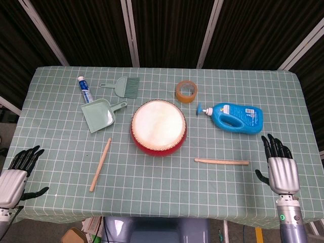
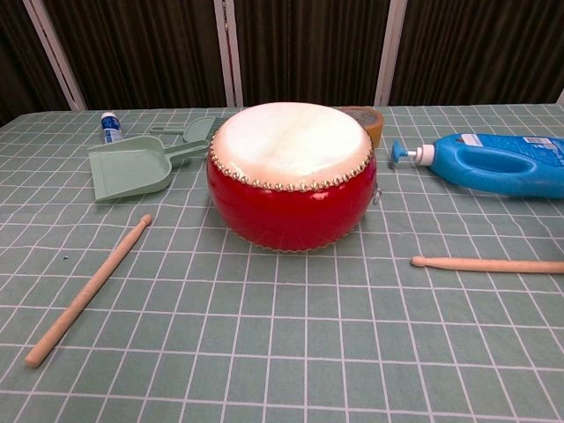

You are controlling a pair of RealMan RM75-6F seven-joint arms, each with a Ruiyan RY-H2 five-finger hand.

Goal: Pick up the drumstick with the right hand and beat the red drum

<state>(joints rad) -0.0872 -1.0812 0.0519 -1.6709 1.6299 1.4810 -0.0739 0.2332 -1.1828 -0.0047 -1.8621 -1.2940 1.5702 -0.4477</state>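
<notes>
My right hand (image 1: 281, 171) has a brushed, silvery metal-looking back with black fingers, and so does my left hand (image 1: 14, 178). The tablecloth (image 1: 61, 152) looks like matt green cloth printed with a white grid. Both drumsticks (image 2: 489, 263) (image 2: 86, 292) are pale, bare wood, smooth and unvarnished. The red drum (image 2: 291, 201) has a glossy lacquered shell, shiny round studs and a matt cream skin. The dustpan (image 2: 132, 166) is dull green plastic; the detergent bottle (image 2: 507, 163) is glossy blue plastic.
</notes>
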